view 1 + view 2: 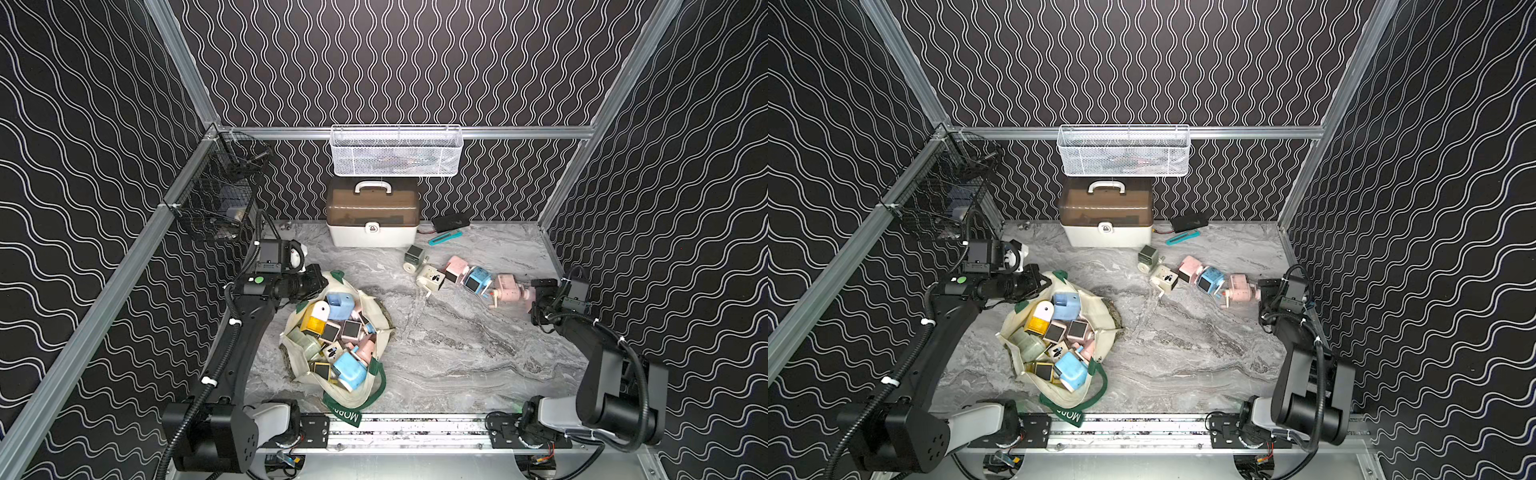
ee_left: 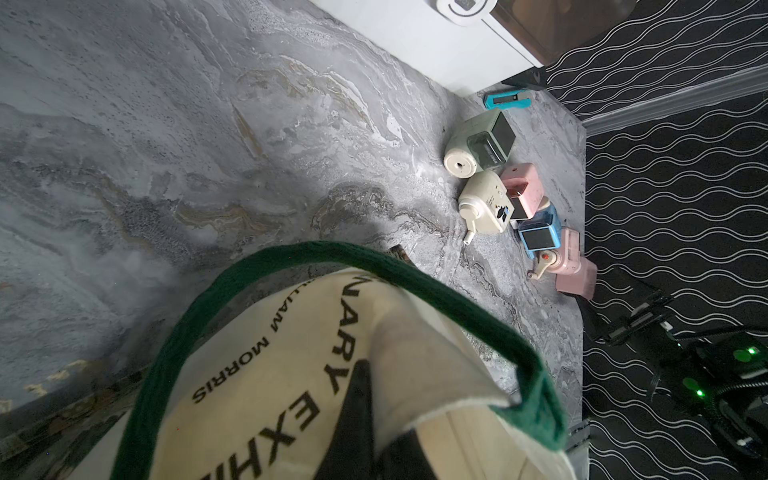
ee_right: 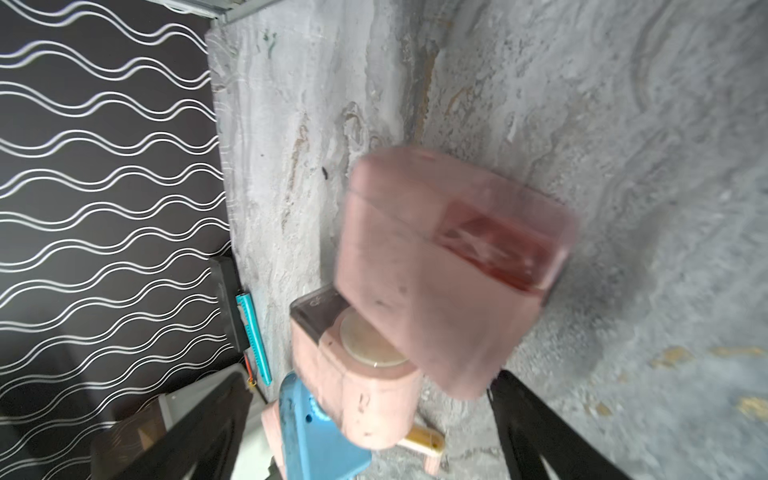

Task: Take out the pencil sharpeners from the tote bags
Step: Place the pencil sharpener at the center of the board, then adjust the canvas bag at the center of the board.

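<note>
Enclosing marbled tabletop [image 1: 457,353], wavy-patterned black walls [image 1: 395,62].

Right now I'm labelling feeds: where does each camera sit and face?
Top views: high in front, looking down at the tote bag; both arms show.
Left wrist: left arm, toward the removed pencil sharpeners; left gripper pinches the bag.
Right wrist: right arm, down onto a blurred pink sharpener; open right gripper shows.
Wrist views share the teal tool.

Before you, the tote bag [image 1: 352,397] sits left of centre on the table [image 1: 457,353], pencil sharpeners [image 1: 338,332] heaped inside. To its right and farther back lies a row of loose sharpeners [image 1: 476,280]. Against the back wall stands the case [image 1: 372,218], with the wire basket [image 1: 396,151] hung above it.
</note>
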### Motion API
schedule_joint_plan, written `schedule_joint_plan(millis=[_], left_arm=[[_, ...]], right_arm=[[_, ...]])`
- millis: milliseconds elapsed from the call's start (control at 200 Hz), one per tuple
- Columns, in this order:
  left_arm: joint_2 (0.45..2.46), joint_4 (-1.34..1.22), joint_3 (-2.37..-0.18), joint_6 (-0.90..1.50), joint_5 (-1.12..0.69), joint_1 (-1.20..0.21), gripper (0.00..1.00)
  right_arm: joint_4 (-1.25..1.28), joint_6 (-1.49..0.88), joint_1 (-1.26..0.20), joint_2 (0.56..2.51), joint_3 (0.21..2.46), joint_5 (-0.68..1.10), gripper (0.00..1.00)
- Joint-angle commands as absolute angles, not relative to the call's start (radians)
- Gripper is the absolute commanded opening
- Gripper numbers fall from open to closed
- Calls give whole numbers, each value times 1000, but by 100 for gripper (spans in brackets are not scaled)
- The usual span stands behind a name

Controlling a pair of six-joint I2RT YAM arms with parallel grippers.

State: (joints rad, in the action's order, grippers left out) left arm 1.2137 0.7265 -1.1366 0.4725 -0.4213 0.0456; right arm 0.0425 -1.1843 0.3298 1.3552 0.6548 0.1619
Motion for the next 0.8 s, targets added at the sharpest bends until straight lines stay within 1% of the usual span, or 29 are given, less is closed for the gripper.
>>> schedule_joint_plan(millis=[0,45,105,215,330,415,475,540,605,696,796], left_arm=[[1209,689,-1139,471,-418,53,0],[1207,689,-1138,472,-419,52,0],[1207,687,-1138,472,-420,55,0],[1210,687,-1137,474,-423,55,0],[1210,686,-1137,476,-424,57,0],[1209,687,-1138,476,-423,59,0],[1209,682,-1137,479,-431,59,0],[1210,679,-1135,480,-434,61,0],[1212,684,-1137,479,-430,61,0],[1209,681,-1134,477,-424,61,0],[1212,686,-1138,476,-421,61,0]], right_arm=[[-27,-1158,311,1274,659,163,91],[-45,-1126,280,1221,674,154,90],[-74,-1065,197,1150,709,127,90],[-115,-908,-28,1058,802,32,89],[-61,-748,-263,1027,840,41,85],[-64,-617,-445,1063,881,41,83],[-68,-524,-620,1114,917,40,82],[-77,-434,-788,1185,962,9,83],[-91,-353,-927,1265,1009,-36,85],[-105,-289,-1085,1367,1062,-185,89],[-114,-256,-1192,1450,1106,-305,90]])
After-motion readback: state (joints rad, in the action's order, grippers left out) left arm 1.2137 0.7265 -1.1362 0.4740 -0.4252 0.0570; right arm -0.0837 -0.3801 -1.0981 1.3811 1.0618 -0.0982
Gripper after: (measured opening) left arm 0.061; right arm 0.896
